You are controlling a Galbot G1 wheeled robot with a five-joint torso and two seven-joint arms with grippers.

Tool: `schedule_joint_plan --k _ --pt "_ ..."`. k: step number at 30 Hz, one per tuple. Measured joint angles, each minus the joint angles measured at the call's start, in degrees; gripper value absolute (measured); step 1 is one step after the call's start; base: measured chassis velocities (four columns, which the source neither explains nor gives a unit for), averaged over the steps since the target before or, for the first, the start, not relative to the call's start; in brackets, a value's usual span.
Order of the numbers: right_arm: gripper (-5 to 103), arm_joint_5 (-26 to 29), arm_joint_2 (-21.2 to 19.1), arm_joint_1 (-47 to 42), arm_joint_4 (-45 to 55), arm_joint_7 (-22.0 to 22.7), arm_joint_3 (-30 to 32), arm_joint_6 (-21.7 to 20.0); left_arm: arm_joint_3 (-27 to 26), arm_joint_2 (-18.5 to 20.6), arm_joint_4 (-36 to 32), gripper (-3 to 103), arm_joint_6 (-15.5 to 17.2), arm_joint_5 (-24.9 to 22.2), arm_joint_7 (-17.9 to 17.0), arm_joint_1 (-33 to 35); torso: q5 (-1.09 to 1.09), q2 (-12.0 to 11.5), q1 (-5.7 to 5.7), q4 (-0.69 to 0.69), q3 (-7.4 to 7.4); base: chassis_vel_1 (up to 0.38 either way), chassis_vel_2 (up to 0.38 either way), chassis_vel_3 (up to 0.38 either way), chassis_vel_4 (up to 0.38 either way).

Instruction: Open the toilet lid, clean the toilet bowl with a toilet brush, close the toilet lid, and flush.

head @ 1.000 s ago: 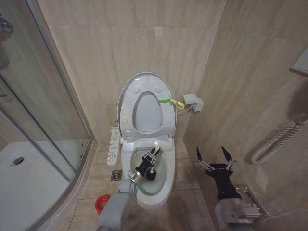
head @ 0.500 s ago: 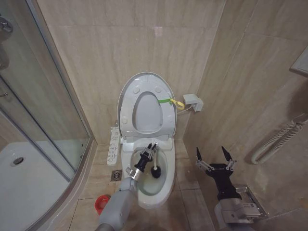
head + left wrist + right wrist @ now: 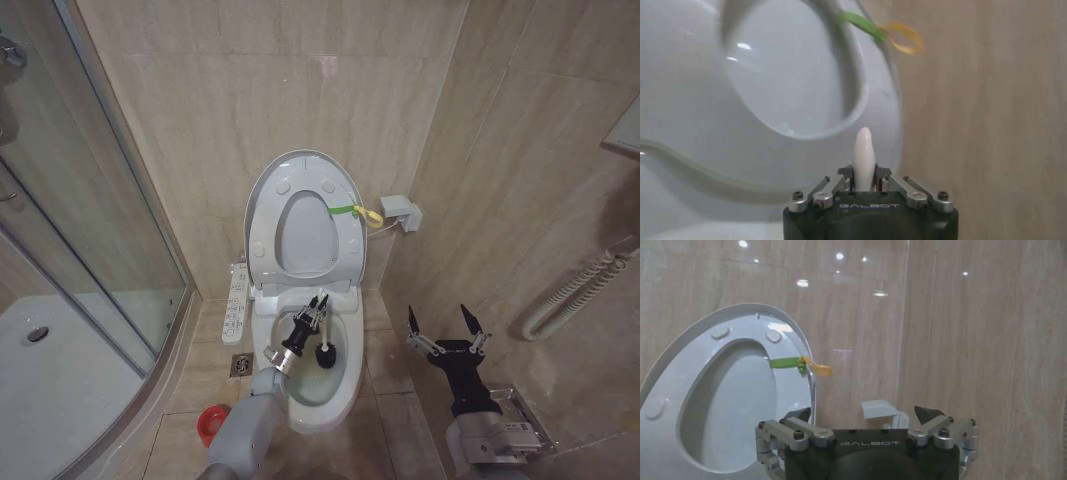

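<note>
The toilet lid (image 3: 305,238) stands upright against the wall, with the ring seat (image 3: 265,215) raised in front of it and a yellow-green loop (image 3: 370,213) at its edge. Below lies the open toilet bowl (image 3: 345,385). My left gripper (image 3: 318,304) reaches over the bowl and is shut on the thin white handle (image 3: 863,145) of the toilet brush. The brush's dark head (image 3: 325,356) sits down inside the bowl, toward its right side. My right gripper (image 3: 438,316) hangs open to the right of the toilet, holding nothing; in the right wrist view its fingers (image 3: 933,416) are spread before the raised lid (image 3: 733,405).
A red cup holder (image 3: 212,421) stands on the floor left of the bowl, near a floor drain (image 3: 241,365). The bidet control panel (image 3: 237,303) juts out on the left. A glass shower enclosure (image 3: 90,250) closes off the left. Tiled walls, a white box (image 3: 402,211) and a hose (image 3: 580,290) are on the right.
My left gripper has moved toward the back of the bowl, carrying the brush head a little back and to the right. The right arm has not moved.
</note>
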Motion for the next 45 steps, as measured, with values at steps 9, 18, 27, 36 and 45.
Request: schedule_joint_plan --k 9,18,27,36,45 --pt "100 0.0 0.0 0.0 0.0 0.0 0.0 0.0 0.7 0.0 -0.7 21 -0.4 1.4 -0.8 0.6 0.01 0.0 0.0 0.01 0.0 0.0 0.0 0.0 0.0" --pt "100 0.0 0.0 0.0 0.0 0.0 0.0 0.0 3.1 0.0 0.0 21 0.0 -1.1 0.2 0.3 0.01 0.0 0.0 0.0 0.0 0.0 0.0 0.0 0.0" --pt "100 0.0 0.0 0.0 0.0 0.0 0.0 0.0 3.1 0.0 -3.0 21 0.2 -2.5 -0.5 0.8 0.0 0.0 0.0 0.01 0.01 0.0 0.0 0.0 0.0" --pt "100 0.0 0.0 0.0 0.0 0.0 0.0 0.0 7.1 0.2 -16.9 21 4.8 -5.8 -6.0 8.2 0.0 0.0 0.0 -0.01 0.0 0.0 0.0 0.0 0.0" --pt "100 0.0 0.0 0.0 0.0 0.0 0.0 0.0 5.1 8.0 -27.7 21 6.0 -2.8 -8.1 17.3 0.0 0.0 0.0 0.02 0.0 0.0 0.0 0.0 0.0"
